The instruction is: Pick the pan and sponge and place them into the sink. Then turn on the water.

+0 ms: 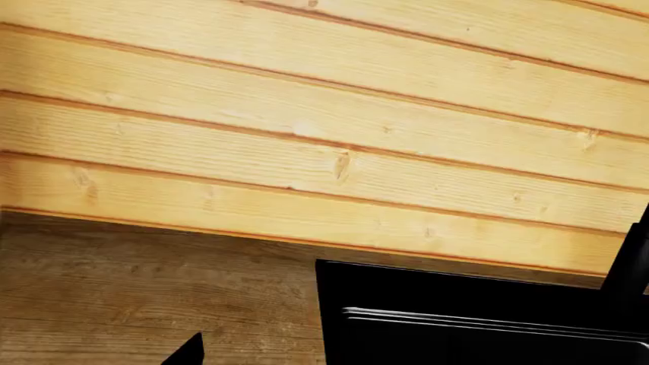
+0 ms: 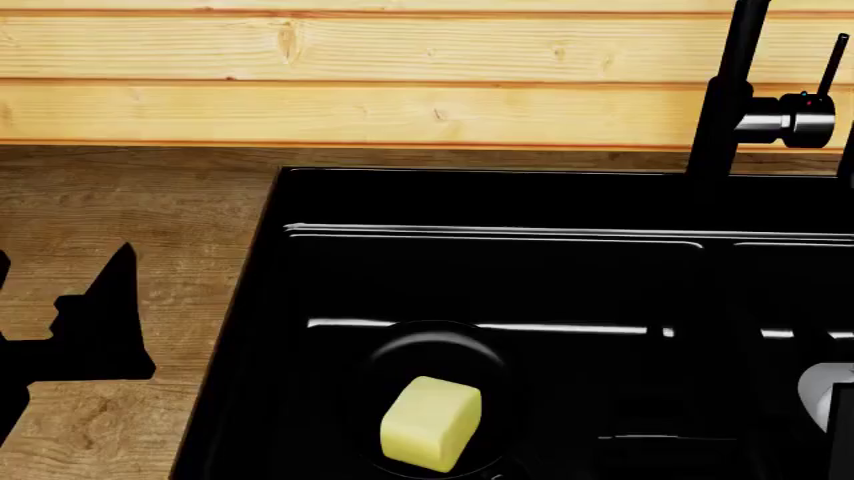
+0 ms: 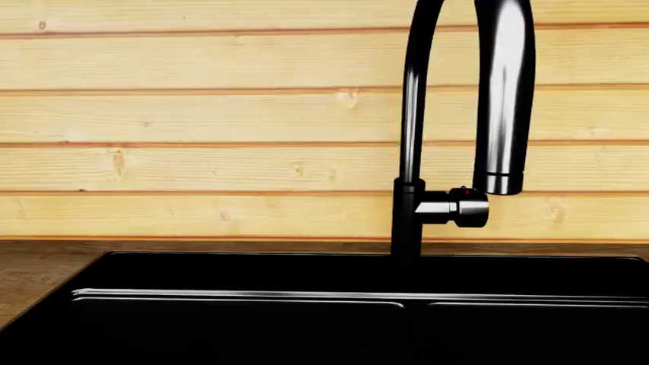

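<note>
The pale yellow sponge (image 2: 430, 423) lies in the left basin of the glossy black sink (image 2: 267, 300), in the round black pan. The pan shows in the head view. The black faucet (image 3: 408, 152) stands behind the sink; no water runs from its spout (image 3: 499, 179), and its side lever (image 3: 458, 207) points back toward the wall. My left gripper (image 2: 64, 272) hovers over the wooden counter left of the sink, jaws spread and empty; one fingertip (image 1: 188, 351) shows in the left wrist view. My right gripper's black fingers cannot be made out against the black sink.
A wooden counter (image 2: 120, 200) runs left of and behind the sink. A pale plank wall (image 2: 400, 70) rises straight behind it. The faucet and lever (image 2: 787, 118) stand at the back right. A light grey part (image 2: 825, 392) shows at the right edge.
</note>
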Tool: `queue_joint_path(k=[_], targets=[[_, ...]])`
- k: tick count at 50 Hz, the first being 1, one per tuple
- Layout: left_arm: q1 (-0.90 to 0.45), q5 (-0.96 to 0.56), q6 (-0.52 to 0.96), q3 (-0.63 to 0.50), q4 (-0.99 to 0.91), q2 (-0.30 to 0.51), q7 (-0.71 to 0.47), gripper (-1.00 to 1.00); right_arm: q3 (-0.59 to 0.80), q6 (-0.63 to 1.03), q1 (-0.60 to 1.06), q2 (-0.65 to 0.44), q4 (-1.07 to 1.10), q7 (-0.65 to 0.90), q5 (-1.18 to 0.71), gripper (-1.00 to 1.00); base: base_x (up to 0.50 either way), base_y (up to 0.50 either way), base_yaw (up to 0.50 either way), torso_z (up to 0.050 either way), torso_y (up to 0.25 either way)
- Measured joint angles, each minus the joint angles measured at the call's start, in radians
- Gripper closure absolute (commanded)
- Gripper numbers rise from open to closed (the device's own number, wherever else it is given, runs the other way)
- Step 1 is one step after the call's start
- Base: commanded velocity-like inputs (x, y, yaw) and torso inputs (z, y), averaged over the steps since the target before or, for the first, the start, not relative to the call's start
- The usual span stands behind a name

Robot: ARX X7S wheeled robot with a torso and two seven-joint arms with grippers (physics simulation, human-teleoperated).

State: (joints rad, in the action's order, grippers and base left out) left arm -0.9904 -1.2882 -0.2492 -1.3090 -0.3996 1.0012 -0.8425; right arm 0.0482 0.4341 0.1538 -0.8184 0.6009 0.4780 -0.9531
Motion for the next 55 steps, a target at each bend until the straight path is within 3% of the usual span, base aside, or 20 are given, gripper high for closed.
queue_joint_path(k=[55], targets=[[0.055,-0.007,-0.046,0.015,0.009,-0.004,0.006,-1.00,0.008,-0.016,-0.018,0.003,0.004,-0.006,0.025,-1.00,0.00,-0.21,0.00,0.000,0.000]])
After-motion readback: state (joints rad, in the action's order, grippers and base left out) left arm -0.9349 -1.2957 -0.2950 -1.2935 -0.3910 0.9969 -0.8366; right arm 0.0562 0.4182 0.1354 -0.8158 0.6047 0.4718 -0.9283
